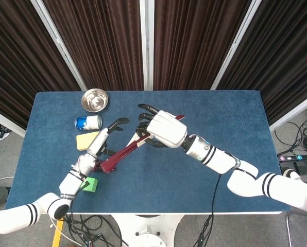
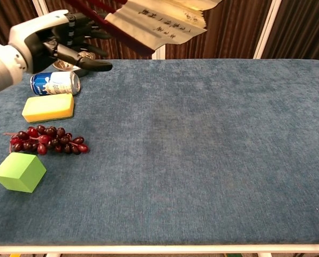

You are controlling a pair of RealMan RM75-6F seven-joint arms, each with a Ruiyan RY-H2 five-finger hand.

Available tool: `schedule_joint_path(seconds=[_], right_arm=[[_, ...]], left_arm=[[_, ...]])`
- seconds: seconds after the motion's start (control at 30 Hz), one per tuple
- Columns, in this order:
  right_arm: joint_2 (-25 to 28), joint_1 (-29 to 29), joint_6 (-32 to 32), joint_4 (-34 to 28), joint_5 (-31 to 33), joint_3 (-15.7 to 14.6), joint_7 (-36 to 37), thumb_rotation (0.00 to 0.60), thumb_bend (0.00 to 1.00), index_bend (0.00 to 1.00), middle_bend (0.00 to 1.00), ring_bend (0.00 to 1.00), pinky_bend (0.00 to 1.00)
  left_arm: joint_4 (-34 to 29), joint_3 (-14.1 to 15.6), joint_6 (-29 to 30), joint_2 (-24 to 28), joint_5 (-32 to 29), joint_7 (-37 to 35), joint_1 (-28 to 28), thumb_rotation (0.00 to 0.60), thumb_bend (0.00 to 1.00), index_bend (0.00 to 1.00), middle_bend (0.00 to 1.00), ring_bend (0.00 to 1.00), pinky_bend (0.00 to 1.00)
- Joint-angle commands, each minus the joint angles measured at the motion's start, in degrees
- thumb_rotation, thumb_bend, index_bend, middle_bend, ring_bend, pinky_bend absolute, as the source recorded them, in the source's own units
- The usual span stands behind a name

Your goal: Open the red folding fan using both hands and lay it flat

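My right hand [image 1: 163, 129] grips the red folding fan [image 1: 123, 153] high above the blue table. In the head view the fan slants from that hand down-left as a narrow red bar. At the top of the chest view the fan [image 2: 157, 21] shows partly spread, cream paper with dark writing between red ribs. My left hand [image 1: 103, 141] is raised beside the fan's lower end, fingers spread and holding nothing. This same left hand [image 2: 44, 40] appears at the top left in the chest view, its fingers close under the ribs. The right hand is outside the chest view.
Along the table's left side lie a steel bowl [image 1: 94, 99], a blue can [image 2: 55, 83] on its side, a yellow sponge [image 2: 48, 107], a bunch of dark red grapes [image 2: 44, 140] and a green cube [image 2: 19, 171].
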Motion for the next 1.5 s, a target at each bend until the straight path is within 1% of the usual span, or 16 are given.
schedule_joint_path(seconds=[0.03,0.17,0.3,0.4,0.47,0.57,0.63,0.7,0.73,0.8,0.93,1.07,1.23,1.3,1.5], right_arm=[[-1.0,0.6,-1.1,0.2,1.1,0.7,-1.0,0.6,0.97,0.76,0.59,0.3,0.11],[-2.5,1.4,-2.3,0.7,2.2,1.3,-2.1,0.6,0.97,0.76,0.59,0.3,0.11],[-4.2,1.9,-3.1,1.8,3.3,1.9,-4.1,0.6,0.98,0.76,0.59,0.3,0.09],[-5.2,2.0,-3.3,2.3,4.2,2.3,-4.9,0.6,0.98,0.76,0.59,0.3,0.09],[-5.6,2.0,-3.4,2.6,4.6,2.4,-5.2,0.6,0.99,0.76,0.59,0.3,0.09],[-6.0,1.9,-3.4,2.8,4.8,2.5,-5.4,0.6,0.99,0.76,0.59,0.3,0.09],[-6.1,1.8,-3.1,2.8,4.9,2.5,-5.4,0.6,0.99,0.76,0.59,0.3,0.09],[-6.2,1.6,-3.0,2.8,4.8,2.4,-5.4,0.6,0.99,0.76,0.59,0.3,0.09],[-6.2,1.5,-2.9,2.8,4.7,2.3,-5.4,0.6,0.99,0.76,0.59,0.3,0.09],[-6.1,1.3,-2.6,2.7,4.5,2.2,-5.4,0.6,0.99,0.76,0.59,0.3,0.09],[-5.4,0.5,-1.4,2.1,4.2,2.3,-5.4,0.6,0.99,0.76,0.59,0.3,0.08],[-3.8,-0.4,-0.5,1.0,3.5,1.9,-6.6,0.6,0.99,0.76,0.59,0.3,0.08],[-1.1,-2.2,1.3,-1.3,1.8,0.8,-10.6,0.6,0.99,0.76,0.59,0.3,0.08],[0.1,-3.3,2.3,-2.7,1.2,0.3,-12.5,0.6,0.99,0.76,0.59,0.31,0.08],[3.5,-6.8,5.4,-6.8,-1.3,-1.5,-21.2,0.6,1.0,0.76,0.59,0.33,0.07]], left_arm=[[0.1,-0.7,-0.5,-0.5,-1.4,-0.3,-0.3,0.6,0.12,0.25,0.23,0.14,0.25],[0.2,-0.8,0.2,-1.4,-2.3,1.2,-0.3,0.6,0.12,0.29,0.26,0.15,0.25],[0.1,-1.0,0.6,-2.0,-2.7,1.2,-0.4,0.6,0.12,0.32,0.28,0.16,0.25],[0.7,-1.4,1.0,-3.1,-3.2,1.5,-0.7,0.6,0.13,0.36,0.32,0.2,0.26],[1.4,-2.0,1.3,-4.0,-3.8,1.4,-0.9,0.6,0.15,0.39,0.35,0.22,0.28],[2.3,-2.9,1.7,-5.4,-5.0,1.4,-1.1,0.6,0.19,0.45,0.42,0.28,0.32],[3.1,-3.5,2.8,-6.8,-5.6,1.7,-1.0,0.6,0.22,0.5,0.47,0.33,0.35],[3.8,-4.2,4.1,-8.1,-6.3,1.8,-0.9,0.6,0.25,0.58,0.55,0.41,0.39],[4.1,-4.4,4.4,-8.6,-6.6,1.9,-0.8,0.6,0.26,0.59,0.57,0.42,0.4],[4.7,-4.3,4.7,-9.1,-6.6,2.2,-0.8,0.6,0.3,0.65,0.62,0.47,0.42],[5.8,-3.6,4.8,-9.3,-6.4,3.4,-0.4,0.6,0.34,0.7,0.67,0.51,0.45],[6.5,-2.3,5.1,-8.4,-5.6,6.0,0.1,0.6,0.38,0.71,0.68,0.53,0.47],[6.3,-1.2,6.8,-6.6,-5.0,10.7,1.4,0.6,0.4,0.71,0.68,0.53,0.47],[6.0,-0.8,6.5,-5.4,-5.4,12.7,1.9,0.6,0.4,0.72,0.69,0.54,0.47],[4.3,0.4,6.6,-1.5,-7.0,22.2,3.1,0.6,0.4,0.73,0.7,0.55,0.47]])
